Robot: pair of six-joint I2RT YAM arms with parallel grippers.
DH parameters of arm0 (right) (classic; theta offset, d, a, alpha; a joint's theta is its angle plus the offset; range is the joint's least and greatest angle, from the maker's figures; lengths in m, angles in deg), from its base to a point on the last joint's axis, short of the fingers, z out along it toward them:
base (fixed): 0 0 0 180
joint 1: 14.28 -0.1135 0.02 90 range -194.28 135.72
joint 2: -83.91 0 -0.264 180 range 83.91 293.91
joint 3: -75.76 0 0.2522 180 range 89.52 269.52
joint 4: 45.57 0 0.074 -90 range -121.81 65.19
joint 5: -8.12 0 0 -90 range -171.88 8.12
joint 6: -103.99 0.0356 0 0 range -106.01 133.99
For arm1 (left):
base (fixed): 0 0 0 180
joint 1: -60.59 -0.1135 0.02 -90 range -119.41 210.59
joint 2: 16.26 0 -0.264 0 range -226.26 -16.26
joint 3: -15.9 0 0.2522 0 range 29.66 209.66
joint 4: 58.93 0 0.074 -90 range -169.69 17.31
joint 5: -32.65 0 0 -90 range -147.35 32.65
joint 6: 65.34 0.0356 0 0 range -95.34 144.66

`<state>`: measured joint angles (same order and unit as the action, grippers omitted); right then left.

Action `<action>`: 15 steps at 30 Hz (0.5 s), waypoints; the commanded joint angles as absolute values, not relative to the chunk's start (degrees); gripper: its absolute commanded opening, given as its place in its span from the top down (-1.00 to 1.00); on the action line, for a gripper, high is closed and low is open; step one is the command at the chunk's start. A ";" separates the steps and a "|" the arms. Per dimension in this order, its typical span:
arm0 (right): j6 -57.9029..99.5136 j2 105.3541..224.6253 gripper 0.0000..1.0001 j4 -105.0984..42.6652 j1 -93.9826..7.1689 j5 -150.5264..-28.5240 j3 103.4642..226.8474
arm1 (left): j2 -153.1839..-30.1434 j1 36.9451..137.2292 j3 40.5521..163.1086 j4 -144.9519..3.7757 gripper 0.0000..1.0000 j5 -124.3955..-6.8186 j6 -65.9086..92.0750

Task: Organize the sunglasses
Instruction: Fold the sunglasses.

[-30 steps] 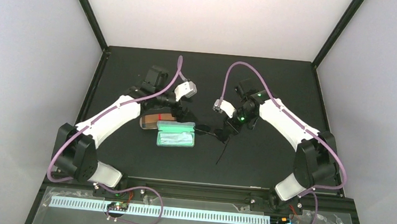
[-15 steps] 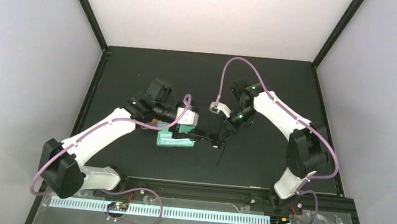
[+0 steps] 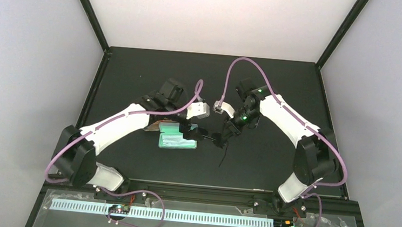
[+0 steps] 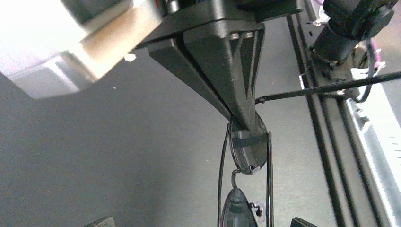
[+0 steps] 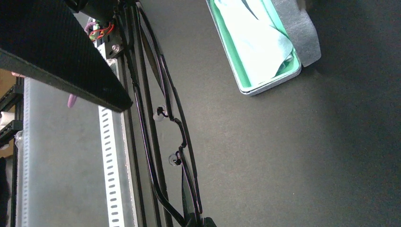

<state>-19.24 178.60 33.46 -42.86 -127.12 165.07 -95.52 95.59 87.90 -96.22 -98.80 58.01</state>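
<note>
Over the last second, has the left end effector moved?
Yes. Left end effector shifted slightly, near the right end of the green case.

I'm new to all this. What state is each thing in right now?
Black sunglasses: held off the table by one lens, an arm unfolded.
Right gripper: shut on the sunglasses.
Left gripper: shut on the sunglasses.
Green case: open, light cloth inside.
Brown case: mostly hidden; cannot tell.
</note>
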 commanded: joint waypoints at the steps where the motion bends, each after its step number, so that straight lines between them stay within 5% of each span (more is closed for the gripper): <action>1: -19.06 176.24 0.98 31.07 -42.89 -126.48 163.84 | -100.45 94.70 93.37 -101.79 -0.90 -106.22 47.42; 10: -18.84 175.43 0.98 29.35 -42.78 -126.37 162.48 | -109.91 92.95 98.13 -109.34 -0.08 -117.96 44.05; 15: -18.41 175.10 0.98 28.89 -42.83 -125.42 162.14 | -111.00 92.91 99.09 -113.98 0.02 -118.62 47.31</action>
<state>-18.87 176.90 30.16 -42.84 -125.96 162.86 -110.34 93.17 96.25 -108.64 -114.64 45.50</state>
